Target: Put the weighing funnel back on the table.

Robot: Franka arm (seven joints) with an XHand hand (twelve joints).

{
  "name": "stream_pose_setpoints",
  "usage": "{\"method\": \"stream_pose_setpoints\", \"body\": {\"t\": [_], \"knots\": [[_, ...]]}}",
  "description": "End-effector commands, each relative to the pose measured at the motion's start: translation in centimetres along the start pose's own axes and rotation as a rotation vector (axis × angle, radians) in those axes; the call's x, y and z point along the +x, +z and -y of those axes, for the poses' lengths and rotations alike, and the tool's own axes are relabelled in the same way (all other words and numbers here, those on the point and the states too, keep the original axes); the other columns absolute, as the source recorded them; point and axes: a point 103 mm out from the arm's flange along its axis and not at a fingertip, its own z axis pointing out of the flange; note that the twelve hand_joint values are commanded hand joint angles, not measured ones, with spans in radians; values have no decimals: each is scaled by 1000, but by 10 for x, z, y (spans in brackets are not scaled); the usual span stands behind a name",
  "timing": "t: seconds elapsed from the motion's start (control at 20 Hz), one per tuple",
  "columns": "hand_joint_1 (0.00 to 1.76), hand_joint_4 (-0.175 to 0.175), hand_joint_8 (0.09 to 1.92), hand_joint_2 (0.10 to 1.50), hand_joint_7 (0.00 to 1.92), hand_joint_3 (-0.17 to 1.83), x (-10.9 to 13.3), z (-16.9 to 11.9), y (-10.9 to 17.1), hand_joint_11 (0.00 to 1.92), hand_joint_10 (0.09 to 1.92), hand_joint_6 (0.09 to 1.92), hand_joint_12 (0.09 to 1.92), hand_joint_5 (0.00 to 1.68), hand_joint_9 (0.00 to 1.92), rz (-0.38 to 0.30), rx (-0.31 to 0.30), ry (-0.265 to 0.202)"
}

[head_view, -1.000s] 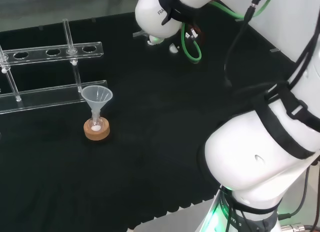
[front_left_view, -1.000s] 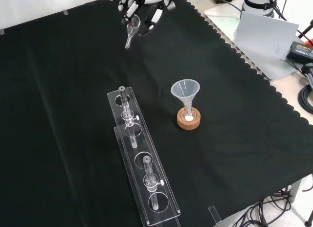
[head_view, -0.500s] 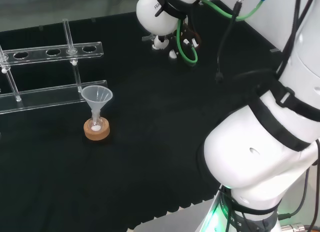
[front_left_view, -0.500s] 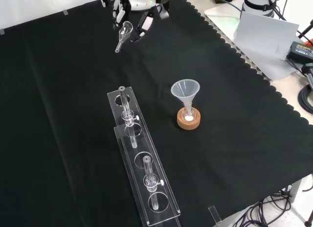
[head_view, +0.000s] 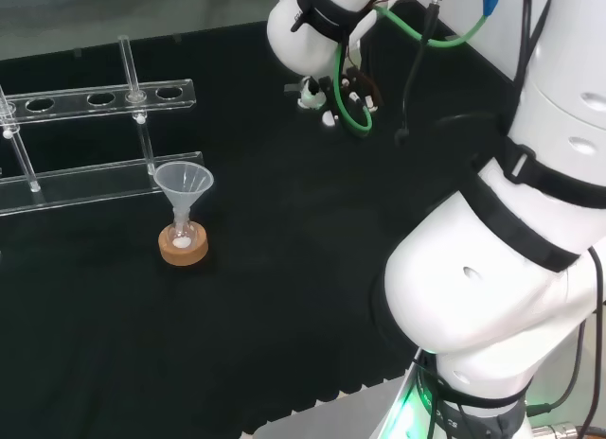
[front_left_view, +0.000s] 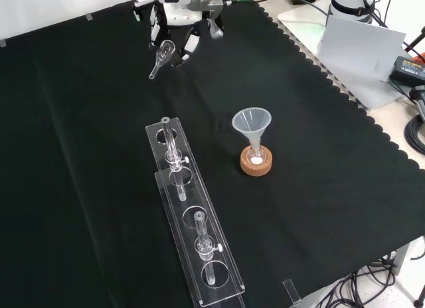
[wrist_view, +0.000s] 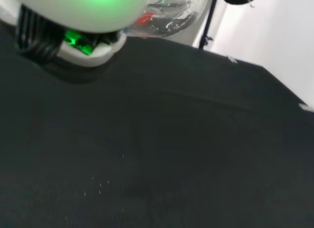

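Observation:
In the front view my hand hangs above the far part of the black cloth, its fingers curled round the weighing funnel. This small clear scoop points its short stem down and to the left, well off the cloth. In the head view parts of the hand peek out under the arm's white link near the far right of the cloth. In the wrist view a clear glass piece shows blurred close to the palm.
The big funnel stands in a small flask on a cork ring at mid cloth. A clear tube rack with upright tubes lies to its left in the front view. The cloth's scalloped edge runs along the right.
My hand has carried the weighing funnel leftward in the front view and a little lower; in the head view the hand has come lower too. Funnel, flask and rack have stayed put.

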Motion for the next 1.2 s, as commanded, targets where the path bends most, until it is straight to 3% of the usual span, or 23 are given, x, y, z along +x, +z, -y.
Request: {"method": "stream_pose_setpoints", "body": {"t": [0.05,0.45,0.8,1.2], "knots": [[1172,175,87,485,1825,801,-2,1,33,364,87,87,1382,1624,1432,-25,55,84],[1171,175,87,489,1824,796,7,12,80,363,87,87,1382,1623,1432,-44,137,90],[1171,175,87,492,1823,790,8,15,115,361,87,87,1382,1622,1431,-69,185,151],[1170,175,87,498,1822,783,14,14,130,358,87,87,1383,1621,1430,-74,211,163]]}}
